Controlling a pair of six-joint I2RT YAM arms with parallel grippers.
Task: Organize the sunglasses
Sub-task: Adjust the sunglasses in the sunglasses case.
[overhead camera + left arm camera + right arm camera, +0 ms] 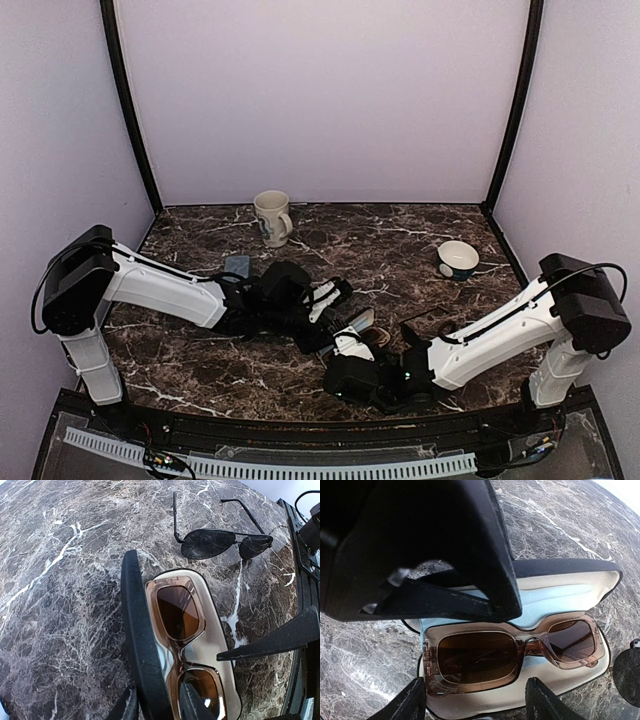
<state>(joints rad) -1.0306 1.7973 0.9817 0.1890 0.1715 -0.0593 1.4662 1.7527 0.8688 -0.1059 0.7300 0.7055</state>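
Sunglasses update: on the marble table, the open case holds the chunky brown pair, and the thin wire pair lies loose just beyond it. Your left gripper is pinching the lid up, and your right gripper hangs open over the case. The wire ones look light and bendy, so I'd grab the bridge, not the lenses.
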